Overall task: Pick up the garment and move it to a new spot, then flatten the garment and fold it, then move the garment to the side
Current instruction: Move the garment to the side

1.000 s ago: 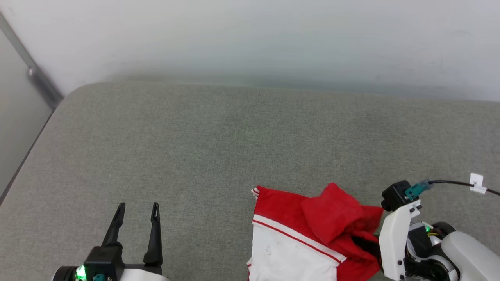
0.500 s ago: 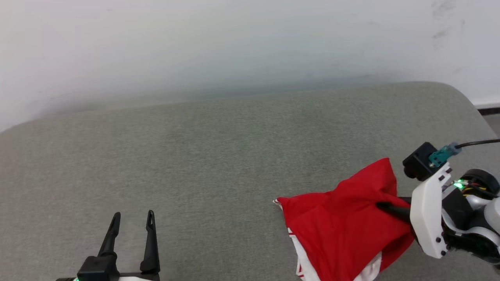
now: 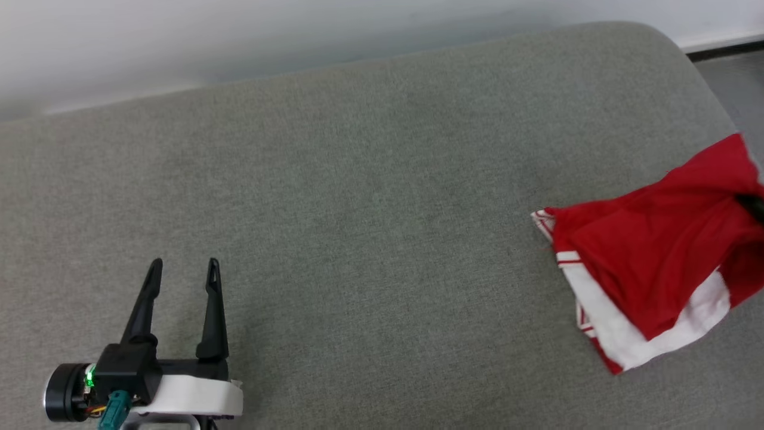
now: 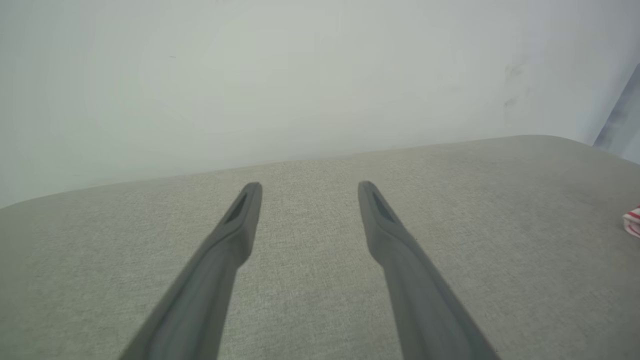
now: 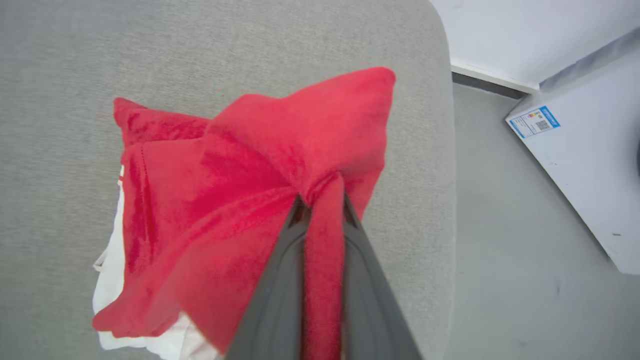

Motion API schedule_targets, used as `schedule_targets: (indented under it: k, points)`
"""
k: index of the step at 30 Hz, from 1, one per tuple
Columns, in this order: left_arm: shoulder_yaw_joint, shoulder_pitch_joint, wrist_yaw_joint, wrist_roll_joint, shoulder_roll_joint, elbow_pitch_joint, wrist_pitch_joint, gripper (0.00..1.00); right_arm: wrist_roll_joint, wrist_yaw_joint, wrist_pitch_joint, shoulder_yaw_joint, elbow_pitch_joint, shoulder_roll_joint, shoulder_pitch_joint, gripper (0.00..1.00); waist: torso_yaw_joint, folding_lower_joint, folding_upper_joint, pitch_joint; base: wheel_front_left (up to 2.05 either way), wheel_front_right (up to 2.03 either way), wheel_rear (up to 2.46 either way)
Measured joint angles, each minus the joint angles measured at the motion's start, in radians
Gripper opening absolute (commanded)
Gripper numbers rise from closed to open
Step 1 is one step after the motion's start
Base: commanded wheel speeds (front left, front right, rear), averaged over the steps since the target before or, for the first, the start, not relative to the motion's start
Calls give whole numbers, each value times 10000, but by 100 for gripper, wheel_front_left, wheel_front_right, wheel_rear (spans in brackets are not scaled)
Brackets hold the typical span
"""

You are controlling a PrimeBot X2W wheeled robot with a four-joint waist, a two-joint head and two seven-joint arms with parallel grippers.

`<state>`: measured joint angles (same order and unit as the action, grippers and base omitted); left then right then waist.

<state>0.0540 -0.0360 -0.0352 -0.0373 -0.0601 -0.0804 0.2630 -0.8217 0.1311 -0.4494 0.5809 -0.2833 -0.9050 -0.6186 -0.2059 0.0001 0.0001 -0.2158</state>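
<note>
Pinching a fold of the red garment (image 5: 240, 165) between nearly shut fingers (image 5: 280, 280), the right tool (image 5: 322, 202) holds it bunched at the tabletop's (image 3: 358, 209) right end, near the rounded corner; the left tool (image 3: 182, 269), spread wide, hovers well apart.

Left gripper (image 4: 309, 186) jaws spread wide over grey cushion (image 4: 310, 305), pale wall (image 4: 250, 75) behind, garment (image 4: 632, 222) edge at right.

Left hand (image 3: 184, 264) open, right hand (image 5: 322, 202) clamped.
Left fingers spread wide, pointing straight forward, nothing between; right fingers pinch a fold of the red jersey (image 5: 240, 165).
</note>
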Motion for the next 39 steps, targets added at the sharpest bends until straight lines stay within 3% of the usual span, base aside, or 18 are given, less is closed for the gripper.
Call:
schedule_targets:
  k: [10, 25, 26, 27, 28, 32, 39]
  points:
    - [341, 659, -222, 111, -240, -395, 0, 100, 1154, 0, 880, -1871, -2546, 366, -1340, 0, 50, 1, 0, -1679, 0, 0, 0]
    - [644, 1074, -357, 167, -387, -683, 0, 100, 2385, 2, 1425, -3156, -4959, 802, -1918, 0, 138, 1, 0, -2865, 0, 0, 0]
    - [665, 1077, -360, 167, -397, -637, 0, 100, 2393, 0, 1427, -3181, -5085, 888, -1916, 15, 134, 1, 0, -2840, 0, 0, 0]
    - [677, 1078, -368, 167, -397, -585, 0, 100, 2416, 2, 1396, -3166, -5219, 965, -1916, 78, 131, 1, 0, -2792, 0, 0, 0]
    - [671, 1079, -370, 167, -387, -548, 0, 100, 2460, 0, 1325, -3112, -5308, 1022, -1908, 100, 130, 0, 0, -2726, 0, 0, 0]
    - [662, 1046, -368, 157, -305, -374, 0, 100, 2742, 2, 1524, -3035, -5545, 1007, -1901, 100, 156, 0, 0, -2286, 0, 0, 0]
    - [556, 42, -174, 69, -52, -130, 0, 100, 3710, 0, 4429, -3308, -4972, 777, -1893, 100, 386, -1, 0, -634, 0, 0, 0]
